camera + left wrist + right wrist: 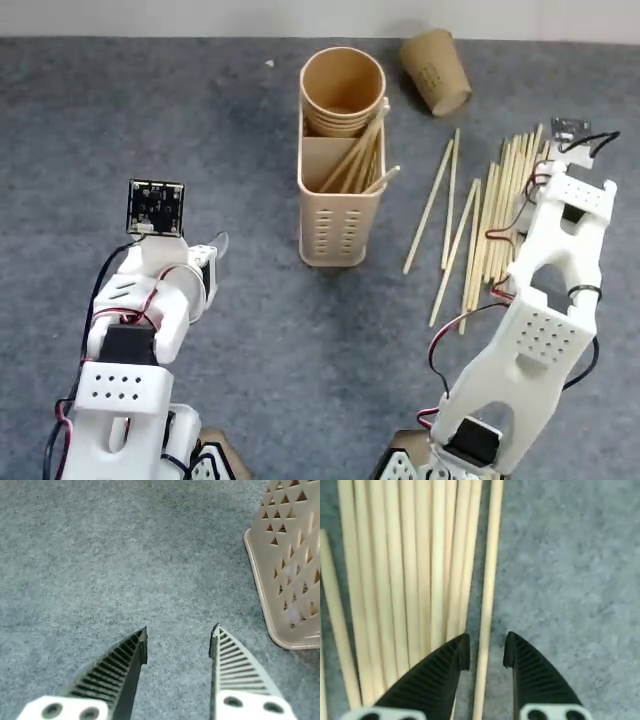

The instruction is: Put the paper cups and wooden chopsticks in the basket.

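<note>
Pick-up step, it seems; grasp not yet closed.
The right tool [486, 652], narrowly parted, straddles one chopstick [487, 580] of the pile [500, 210] at frame right; next, probably: pinch, lift, carry to the basket [340, 225], upper centre. The left tool [178, 642] gapes wide.

One basket [340, 228], one cup stack [343, 97], one loose cup [437, 72], many chopsticks [497, 215]

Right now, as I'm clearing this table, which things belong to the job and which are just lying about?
Job: basket; stacked cups and chopsticks already in it; cup on its side; loose chopsticks; a single chopstick straddled by the open right gripper.
Just lying about: grey mat; small white speck.
</note>
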{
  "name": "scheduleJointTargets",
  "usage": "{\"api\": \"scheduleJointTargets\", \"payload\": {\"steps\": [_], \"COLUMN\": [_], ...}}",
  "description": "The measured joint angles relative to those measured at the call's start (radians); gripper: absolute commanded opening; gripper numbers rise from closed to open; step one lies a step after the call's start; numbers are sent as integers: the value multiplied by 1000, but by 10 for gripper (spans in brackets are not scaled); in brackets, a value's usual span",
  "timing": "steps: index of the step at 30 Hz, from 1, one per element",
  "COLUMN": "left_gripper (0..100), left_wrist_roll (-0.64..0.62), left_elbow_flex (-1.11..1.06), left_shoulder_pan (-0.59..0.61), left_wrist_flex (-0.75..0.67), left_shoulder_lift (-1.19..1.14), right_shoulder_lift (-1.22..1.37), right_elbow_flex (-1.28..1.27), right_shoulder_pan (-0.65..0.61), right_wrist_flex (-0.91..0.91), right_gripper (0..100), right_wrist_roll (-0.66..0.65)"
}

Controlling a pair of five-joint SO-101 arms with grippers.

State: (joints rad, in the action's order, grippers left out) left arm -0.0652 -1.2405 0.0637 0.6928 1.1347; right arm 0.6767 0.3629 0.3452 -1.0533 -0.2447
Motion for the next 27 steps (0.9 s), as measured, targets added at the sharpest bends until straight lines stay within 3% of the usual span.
{"api": "scheduleJointTargets", "payload": {"steps": [27], "left_gripper": [204], "left_wrist_roll": [0], "left_elbow_flex": [-6], "left_shoulder_pan": [0], "left_wrist_flex": [-31], "left_shoulder_lift": [0], "right_shoulder_lift": [-17], "right_elbow_flex": [0], "right_shoulder_pan": [-29], "right_wrist_flex": [18], "right_gripper": [125], "right_wrist_roll": [0]}}
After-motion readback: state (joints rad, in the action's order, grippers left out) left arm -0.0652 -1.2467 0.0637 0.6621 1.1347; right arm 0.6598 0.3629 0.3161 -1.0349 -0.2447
